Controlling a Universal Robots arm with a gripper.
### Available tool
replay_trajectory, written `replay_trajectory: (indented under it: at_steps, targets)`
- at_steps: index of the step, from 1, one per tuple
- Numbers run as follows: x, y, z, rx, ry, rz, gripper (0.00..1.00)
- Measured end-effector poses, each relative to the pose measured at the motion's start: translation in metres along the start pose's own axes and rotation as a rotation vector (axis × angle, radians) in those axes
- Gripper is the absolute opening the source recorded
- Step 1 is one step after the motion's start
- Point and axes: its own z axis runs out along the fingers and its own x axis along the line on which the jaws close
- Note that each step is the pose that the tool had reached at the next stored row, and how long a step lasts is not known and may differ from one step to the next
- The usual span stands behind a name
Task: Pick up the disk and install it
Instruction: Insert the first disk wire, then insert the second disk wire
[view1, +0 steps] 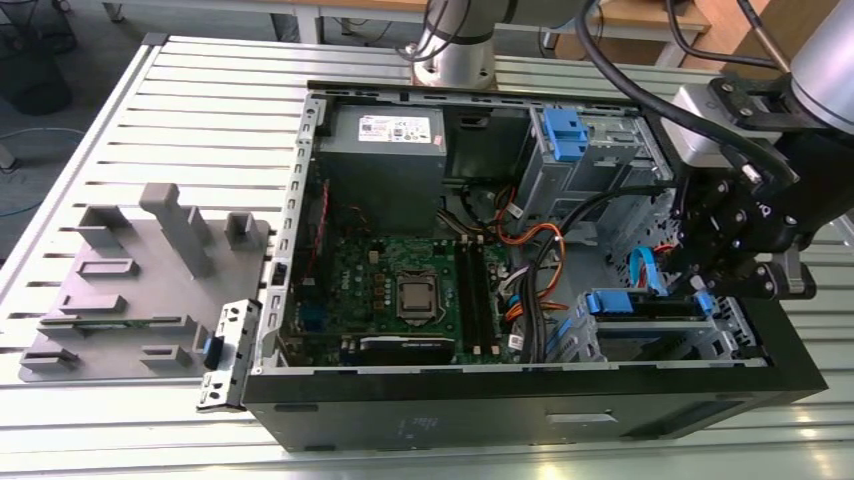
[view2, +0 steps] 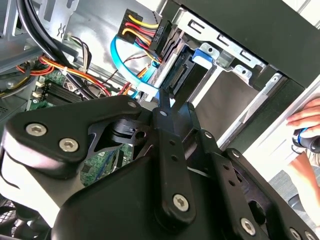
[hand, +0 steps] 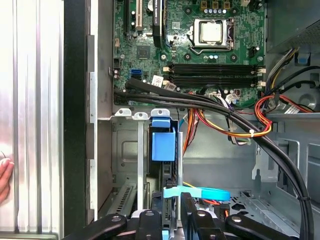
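In the exterior view an open computer case (view1: 534, 412) lies on a slatted metal table (view1: 200, 90), with a grey fixture (view1: 134, 270) beside it on the exterior view's left. Inside are the power supply (view1: 387, 150), the motherboard (view1: 400, 270) and the drive cage (view1: 594, 155) with its blue handle. Red and orange cables (view1: 527, 240) loop between the motherboard and the bays. The disk (view1: 621, 300) sits on edge in the lower bay at the case's corner on the exterior view's right, blue carrier tab up. The gripper (view1: 705, 285) hangs just beside it, its black body screening part of the bay. In the second wrist view the gripper (view2: 165, 100) reaches to the disk's dark end (view2: 186, 75). A light-blue cable (view2: 117, 50) curves close by, and a person's hand (view2: 304, 117) rests outside the case. In the first wrist view the disk's blue carrier (hand: 163, 142) stands in the bay, the gripper (hand: 170, 212) is at its near end, and the light-blue cable (hand: 197, 192) crosses there. The gripper is part open.
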Motion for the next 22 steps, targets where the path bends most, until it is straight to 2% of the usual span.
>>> replay_trajectory:
  at_steps: [7, 16, 18, 22]
  targets:
    - [-0.0001, -0.0061, 0.0001, 0.0000, 0.0000, 0.000, 0.29]
    - [-0.0003, -0.0068, -0.0020, 0.0000, -0.0004, 0.000, 0.29]
    - [-0.0002, -0.0069, -0.0096, 0.0000, -0.0001, 0.000, 0.29]
    - [-0.0012, -0.0069, -0.0095, 0.0000, 0.0002, 0.000, 0.29]
